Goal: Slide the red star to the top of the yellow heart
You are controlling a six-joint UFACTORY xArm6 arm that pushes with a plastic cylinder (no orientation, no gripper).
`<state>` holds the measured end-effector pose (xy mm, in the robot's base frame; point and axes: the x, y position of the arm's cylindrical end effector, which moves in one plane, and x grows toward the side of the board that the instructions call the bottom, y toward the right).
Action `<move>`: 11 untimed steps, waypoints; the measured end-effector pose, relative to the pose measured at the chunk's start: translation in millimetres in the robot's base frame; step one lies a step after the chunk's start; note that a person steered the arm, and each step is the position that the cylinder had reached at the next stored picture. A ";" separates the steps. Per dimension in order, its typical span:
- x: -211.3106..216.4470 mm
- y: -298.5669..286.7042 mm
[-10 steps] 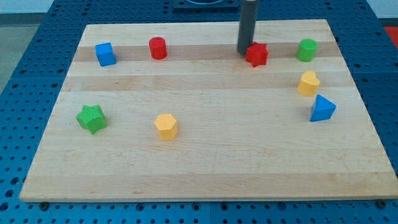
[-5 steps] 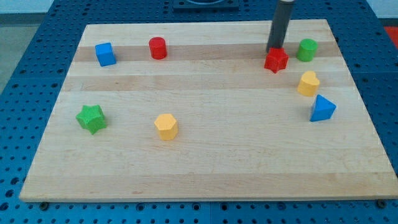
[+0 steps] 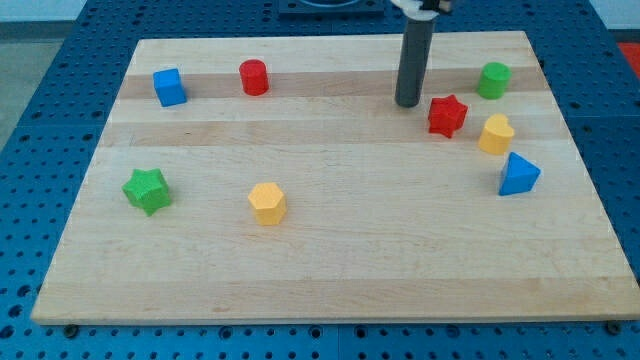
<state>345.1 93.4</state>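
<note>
Standing free of every block, my tip (image 3: 407, 103) held nothing, having no jaws to open. It sat just left of the red star (image 3: 447, 115), which lay beside the yellow heart (image 3: 495, 134), perhaps touching.

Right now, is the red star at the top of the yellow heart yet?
Almost. The red star sits just left of the yellow heart, slightly higher, not yet above it. My tip stands apart, at the star's upper left. What's left: a nudge rightward, below the green cylinder.

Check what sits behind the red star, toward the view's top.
Bare wood lies directly behind the red star. My tip stands up-left of it, apart; the green cylinder sits up-right. Nothing is covered there; the yellow heart is to its right.
</note>
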 end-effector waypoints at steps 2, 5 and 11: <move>28.0 11.4; 15.7 73.5; 15.6 -32.3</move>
